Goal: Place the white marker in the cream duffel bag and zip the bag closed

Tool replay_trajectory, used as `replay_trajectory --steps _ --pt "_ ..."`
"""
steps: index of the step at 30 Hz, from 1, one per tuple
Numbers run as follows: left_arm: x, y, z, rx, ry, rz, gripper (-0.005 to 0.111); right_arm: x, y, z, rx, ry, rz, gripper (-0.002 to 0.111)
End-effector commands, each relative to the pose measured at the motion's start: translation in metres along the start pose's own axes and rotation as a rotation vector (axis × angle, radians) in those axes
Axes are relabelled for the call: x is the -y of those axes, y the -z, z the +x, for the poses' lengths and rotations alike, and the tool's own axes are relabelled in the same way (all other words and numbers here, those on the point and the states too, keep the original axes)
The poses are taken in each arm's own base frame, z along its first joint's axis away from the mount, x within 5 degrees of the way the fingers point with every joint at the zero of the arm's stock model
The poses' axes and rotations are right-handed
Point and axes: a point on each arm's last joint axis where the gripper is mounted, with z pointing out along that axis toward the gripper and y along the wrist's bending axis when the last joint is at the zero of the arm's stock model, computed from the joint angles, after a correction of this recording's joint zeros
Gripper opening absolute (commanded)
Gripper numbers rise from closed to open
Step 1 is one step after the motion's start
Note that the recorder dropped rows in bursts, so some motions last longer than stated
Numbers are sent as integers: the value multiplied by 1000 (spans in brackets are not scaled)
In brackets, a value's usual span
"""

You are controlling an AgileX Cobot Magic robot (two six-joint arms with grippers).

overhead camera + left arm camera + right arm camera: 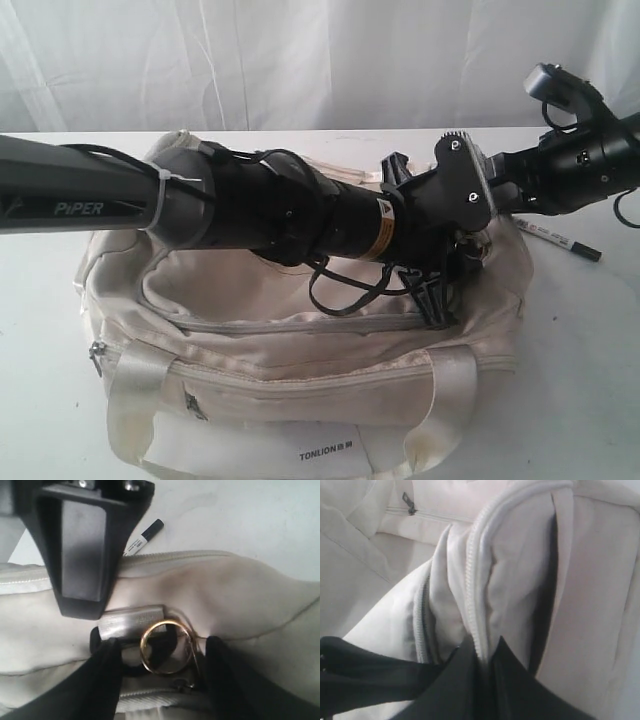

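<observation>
The cream duffel bag (300, 370) fills the table's middle. Beside its right end, on the table, lies the white marker (556, 240), black cap pointing right; the left wrist view shows the marker (144, 536) beyond the bag's edge. My left gripper (438, 292) reaches across over the bag's right end. In its wrist view the left gripper (162, 652) is open, its fingers (102, 672) on either side of a gold ring (165, 647) by a zipper. My right gripper (487, 655) is shut on a raised fold of the bag's zipper edge (475, 580).
A silver webbing tab (131, 621) lies next to the ring. The other gripper's black body (82, 555) hangs close over the left fingers. The bag's handles (440, 400) and label (325, 456) face the front. A white curtain (300, 60) backs the table.
</observation>
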Motion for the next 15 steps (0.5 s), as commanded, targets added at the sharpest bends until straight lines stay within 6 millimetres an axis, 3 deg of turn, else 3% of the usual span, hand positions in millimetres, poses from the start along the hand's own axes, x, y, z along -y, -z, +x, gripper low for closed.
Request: replay_trajectory --steps 1,8,15 --pt "1 -4 3 -12 0 0 55 -10 0 1 -20 35 -115 0" --pt "2 -5 5 -17 0 0 54 -17 3 0 -11 45 -174 0" --pt "3 -9 9 -33 3 -6 45 -18 3 0 -5 40 -182 0"
